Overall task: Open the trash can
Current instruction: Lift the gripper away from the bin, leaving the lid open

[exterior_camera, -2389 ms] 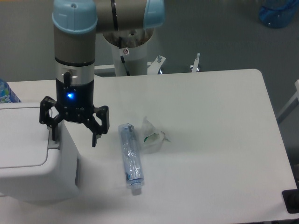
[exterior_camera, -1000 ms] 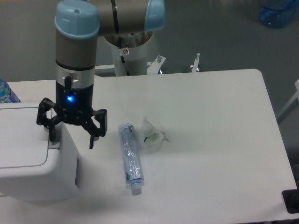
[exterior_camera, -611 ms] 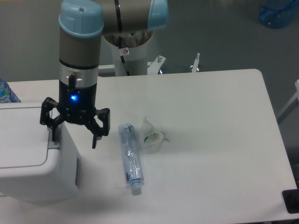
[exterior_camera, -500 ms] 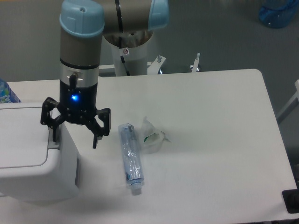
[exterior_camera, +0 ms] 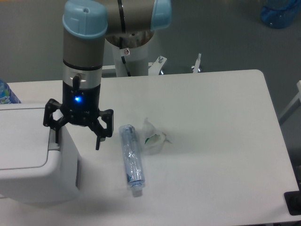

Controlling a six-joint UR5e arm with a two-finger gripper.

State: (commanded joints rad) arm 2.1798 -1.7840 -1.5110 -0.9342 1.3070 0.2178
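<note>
The white boxy trash can (exterior_camera: 28, 155) stands at the table's left edge with its flat inset lid (exterior_camera: 21, 136) down and a grey tab (exterior_camera: 53, 146) at the lid's right edge. My gripper (exterior_camera: 77, 141) hangs open and empty over the can's right side. Its left finger (exterior_camera: 55, 134) is just above the grey tab, and its right finger (exterior_camera: 99, 140) hangs past the can's right wall over the table. Whether the left finger touches the tab I cannot tell.
A clear plastic bottle (exterior_camera: 130, 159) lies on the table right of the gripper, with a crumpled clear wrapper (exterior_camera: 153, 136) beside it. A blue-capped bottle (exterior_camera: 5, 92) shows behind the can at the left edge. The arm's base (exterior_camera: 131, 52) stands at the table's back.
The gripper has shifted slightly to the right over the can's right edge. It stays open. The lid, bottle and wrapper have not moved.
</note>
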